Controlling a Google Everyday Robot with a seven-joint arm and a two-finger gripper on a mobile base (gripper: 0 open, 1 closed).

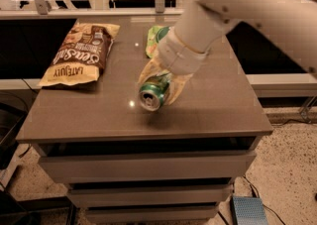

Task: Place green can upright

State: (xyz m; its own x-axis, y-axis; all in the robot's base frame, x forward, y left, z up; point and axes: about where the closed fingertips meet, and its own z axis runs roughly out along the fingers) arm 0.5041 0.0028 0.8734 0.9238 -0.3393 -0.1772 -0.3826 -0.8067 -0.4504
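The green can (154,94) lies on its side near the middle of the brown table (213,115), its silver top facing the camera. My gripper (159,86) comes down from the upper right and is shut on the can, with one pale finger on each side of it. The can seems to be just above the table top; I cannot tell whether it touches. The white arm (247,6) hides the table's far right part.
A brown chip bag (79,53) lies flat at the table's back left. A flat green snack bag (154,38) lies behind the gripper. Drawers sit below the table's front edge (148,137). A railing runs behind the table.
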